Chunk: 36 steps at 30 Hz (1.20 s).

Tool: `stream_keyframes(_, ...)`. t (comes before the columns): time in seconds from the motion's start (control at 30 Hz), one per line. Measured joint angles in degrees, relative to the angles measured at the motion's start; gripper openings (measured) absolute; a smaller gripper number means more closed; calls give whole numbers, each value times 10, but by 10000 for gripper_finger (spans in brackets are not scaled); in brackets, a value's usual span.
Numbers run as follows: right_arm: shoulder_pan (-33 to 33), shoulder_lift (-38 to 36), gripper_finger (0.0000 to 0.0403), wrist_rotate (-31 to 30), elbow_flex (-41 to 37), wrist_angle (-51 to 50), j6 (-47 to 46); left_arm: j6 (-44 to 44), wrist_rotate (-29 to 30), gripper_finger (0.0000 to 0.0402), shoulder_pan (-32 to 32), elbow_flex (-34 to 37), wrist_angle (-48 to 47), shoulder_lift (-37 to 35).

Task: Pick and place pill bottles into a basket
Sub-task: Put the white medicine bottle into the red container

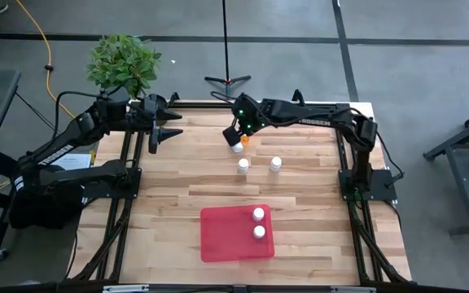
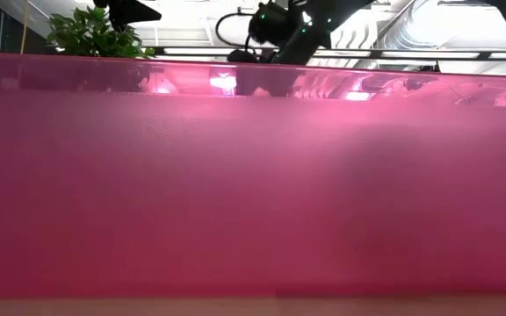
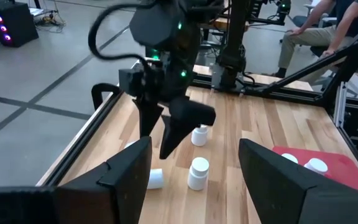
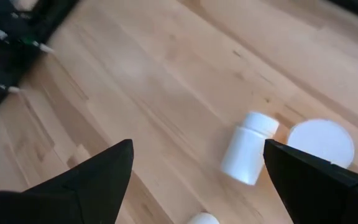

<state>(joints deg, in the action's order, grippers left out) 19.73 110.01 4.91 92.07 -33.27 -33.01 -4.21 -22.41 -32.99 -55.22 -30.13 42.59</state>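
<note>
Your right gripper (image 1: 236,140) hangs wide open above a toppled white bottle (image 4: 247,148) at the table's back, two bottles (image 1: 258,223) stand in the red tray (image 1: 222,236), left gripper (image 1: 172,124) waits half-open

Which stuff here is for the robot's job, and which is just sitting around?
For the job: white pill bottles, orange bottle, red basket, the open right claw above the bottles.

Just around: potted plant, waiting left claw, open, at the table's edge.
</note>
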Motion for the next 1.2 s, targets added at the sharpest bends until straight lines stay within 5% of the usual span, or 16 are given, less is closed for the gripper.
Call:
stream_keyframes(0.57,9,14,350,-24,0,-43,-51,3,-11,276,0,0,-13,0)
stream_keyframes(1.2,-3,56,350,23,0,-29,-81,11,-12,276,0,0,-8,-1)
